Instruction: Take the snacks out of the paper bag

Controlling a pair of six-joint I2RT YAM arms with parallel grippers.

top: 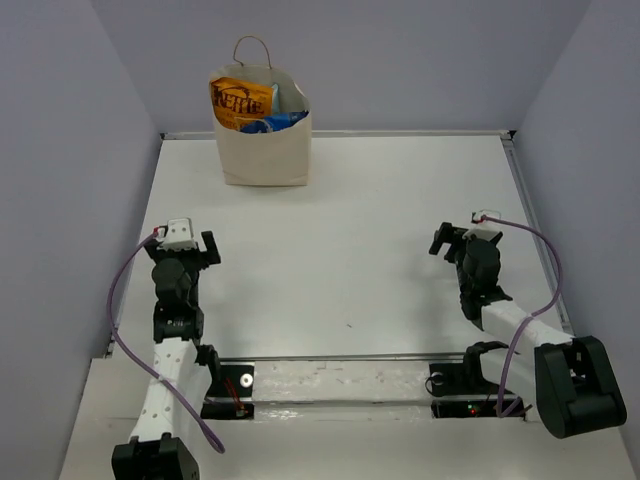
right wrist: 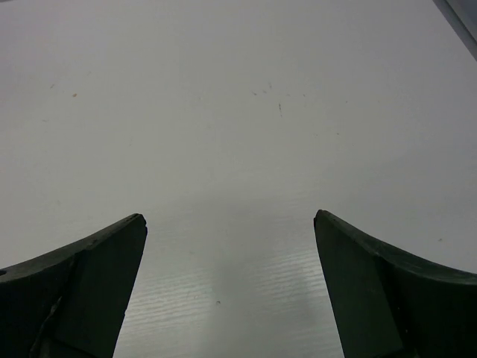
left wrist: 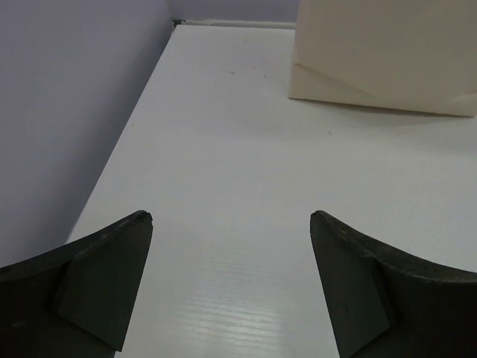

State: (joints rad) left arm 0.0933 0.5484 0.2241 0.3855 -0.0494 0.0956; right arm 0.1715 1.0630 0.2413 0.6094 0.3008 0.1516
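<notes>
The cream paper bag (top: pixel 263 150) stands upright at the back left of the table, its brown loop handle up. An orange chip bag (top: pixel 240 102) with dark lettering and a dark blue packet (top: pixel 272 124) stick out of its top; other snacks are hidden inside. The bag's lower wall also shows in the left wrist view (left wrist: pixel 387 56). My left gripper (top: pixel 186 236) is open and empty, well short of the bag; in its own view (left wrist: pixel 231 218) only bare table lies between the fingers. My right gripper (top: pixel 462 233) is open and empty at the right, over bare table in its own view (right wrist: pixel 229 216).
Grey walls close in the white table (top: pixel 350 230) on the left, back and right. A raised edge runs along the table's right side (top: pixel 530 220). The arm bases stand on a rail at the near edge (top: pixel 340 385).
</notes>
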